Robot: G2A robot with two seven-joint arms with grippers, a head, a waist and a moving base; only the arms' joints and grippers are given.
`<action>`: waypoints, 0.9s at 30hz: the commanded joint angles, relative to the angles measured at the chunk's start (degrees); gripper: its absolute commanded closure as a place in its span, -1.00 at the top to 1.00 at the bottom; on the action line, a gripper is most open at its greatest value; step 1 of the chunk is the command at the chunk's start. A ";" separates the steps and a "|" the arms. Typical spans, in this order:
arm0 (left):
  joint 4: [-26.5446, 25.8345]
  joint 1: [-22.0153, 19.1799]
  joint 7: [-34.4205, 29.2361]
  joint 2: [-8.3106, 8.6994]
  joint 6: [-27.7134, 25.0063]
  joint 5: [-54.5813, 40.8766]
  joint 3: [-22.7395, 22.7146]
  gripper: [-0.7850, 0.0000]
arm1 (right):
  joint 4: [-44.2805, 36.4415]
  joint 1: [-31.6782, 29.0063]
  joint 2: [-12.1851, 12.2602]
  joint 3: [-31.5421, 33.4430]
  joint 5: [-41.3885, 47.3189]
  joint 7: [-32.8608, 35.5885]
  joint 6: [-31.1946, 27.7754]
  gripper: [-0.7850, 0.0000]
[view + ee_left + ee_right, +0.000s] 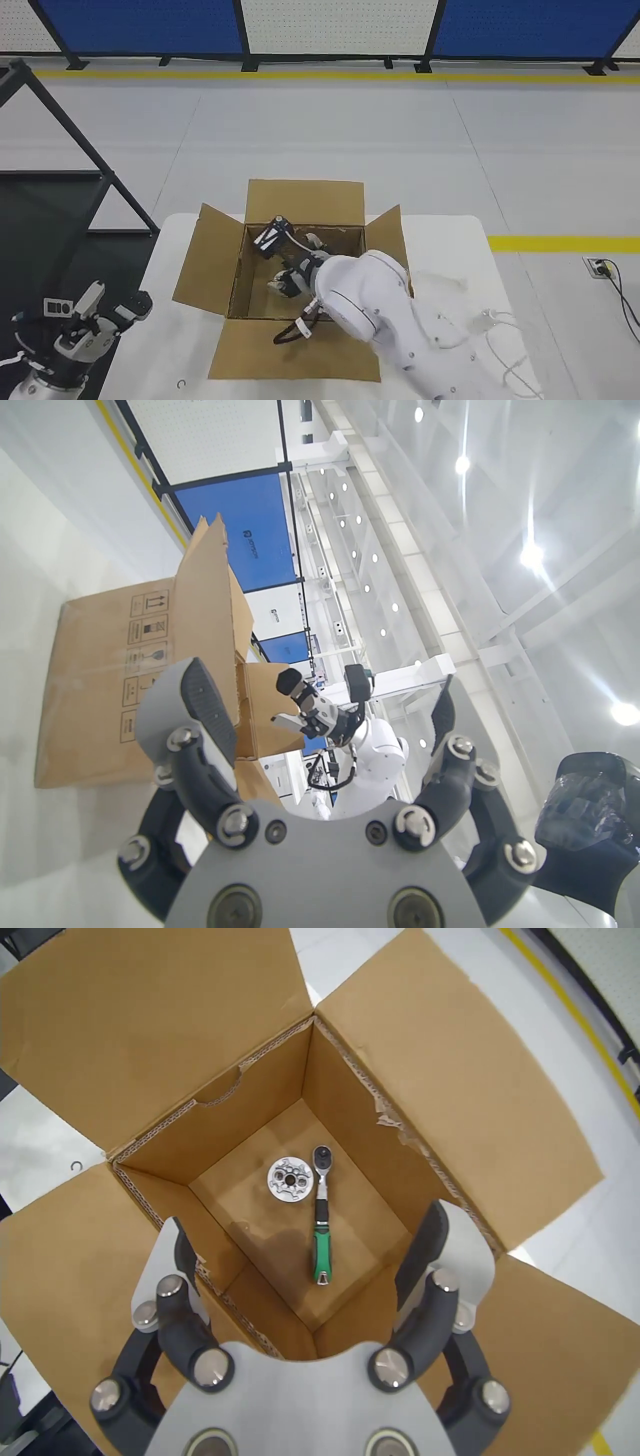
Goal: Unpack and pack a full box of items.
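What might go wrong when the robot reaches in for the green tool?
The box is deep, so the right gripper, with its fingers open, might catch the walls or torn rim going down. The ratchet lies flat beside the metal disc; the fingers could nudge the disc or slip off.

Bright even light, starburst glare from ceiling lamps [531,556], soft shadow inside box [225,1128], wide-angle bending at edges

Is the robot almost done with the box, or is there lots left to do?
Done: the box has its flaps folded open. In hand: nothing. The right pincer hangs open above the box, and the left pincer is open off to the side. Left: a green-handled ratchet and a round metal disc lie on the box floor, so it's probably not almost done.
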 commanded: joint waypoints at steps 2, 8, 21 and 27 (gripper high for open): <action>-0.94 0.10 -0.70 -0.03 0.39 1.28 1.34 1.00 | 2.78 0.79 -0.73 -1.50 0.81 -1.10 1.25 1.00; -1.07 0.09 -0.77 -0.03 0.44 1.46 1.52 1.00 | 2.78 0.79 -0.73 -1.50 0.81 -1.10 1.25 1.00; -2.53 0.38 -0.01 -0.13 1.17 2.38 2.60 1.00 | 8.42 0.90 -2.23 -3.46 3.12 -5.78 2.61 1.00; -2.92 0.84 0.27 -0.24 0.96 2.80 3.11 1.00 | 20.99 6.03 -6.02 -6.63 8.56 -10.19 6.49 1.00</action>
